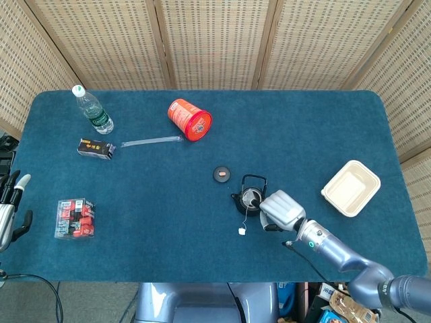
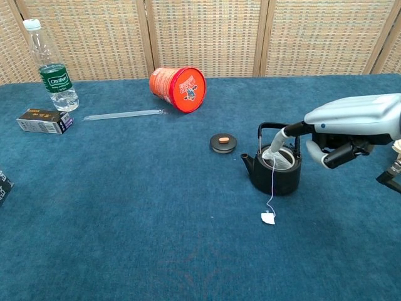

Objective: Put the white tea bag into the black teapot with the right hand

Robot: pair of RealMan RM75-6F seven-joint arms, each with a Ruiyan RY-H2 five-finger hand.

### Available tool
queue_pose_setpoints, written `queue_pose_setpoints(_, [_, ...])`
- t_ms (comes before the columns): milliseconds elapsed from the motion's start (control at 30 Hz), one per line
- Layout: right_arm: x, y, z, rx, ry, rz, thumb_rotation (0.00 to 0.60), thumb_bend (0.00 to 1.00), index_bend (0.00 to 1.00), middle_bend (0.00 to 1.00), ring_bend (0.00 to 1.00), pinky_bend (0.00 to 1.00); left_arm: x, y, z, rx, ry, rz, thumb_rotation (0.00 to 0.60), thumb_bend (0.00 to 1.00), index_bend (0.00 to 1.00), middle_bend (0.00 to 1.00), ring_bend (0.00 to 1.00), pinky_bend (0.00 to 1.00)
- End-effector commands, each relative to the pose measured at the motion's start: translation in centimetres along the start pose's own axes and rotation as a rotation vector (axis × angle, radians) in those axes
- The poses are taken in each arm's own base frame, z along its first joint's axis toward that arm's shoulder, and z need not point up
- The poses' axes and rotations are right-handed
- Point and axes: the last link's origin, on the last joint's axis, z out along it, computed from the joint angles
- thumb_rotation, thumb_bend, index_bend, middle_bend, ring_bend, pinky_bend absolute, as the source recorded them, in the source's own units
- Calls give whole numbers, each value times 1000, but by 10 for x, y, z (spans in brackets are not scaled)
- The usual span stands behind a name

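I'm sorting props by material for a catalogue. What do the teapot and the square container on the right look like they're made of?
The black teapot looks like matte cast iron or dark ceramic, dull with a thin wire handle; I can't tell which. The square container looks like moulded pulp or foam: cream, matte, with a thick rounded rim.
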Motion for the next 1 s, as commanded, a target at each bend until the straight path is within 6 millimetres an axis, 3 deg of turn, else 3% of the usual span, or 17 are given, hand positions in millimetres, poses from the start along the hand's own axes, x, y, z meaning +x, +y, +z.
queue_pose_setpoints(33, [1,5,2,-20,-19,0,297,1000,200,948,969,1000,0,0,0,-1,-2,1,600,514,0,0,0,0])
queue_pose_setpoints(1000, [-8,1,28,-21,-114,-57,313,1000,194,952,974,1000,-6,0,2,4,-23,0,600,515,0,0,0,0])
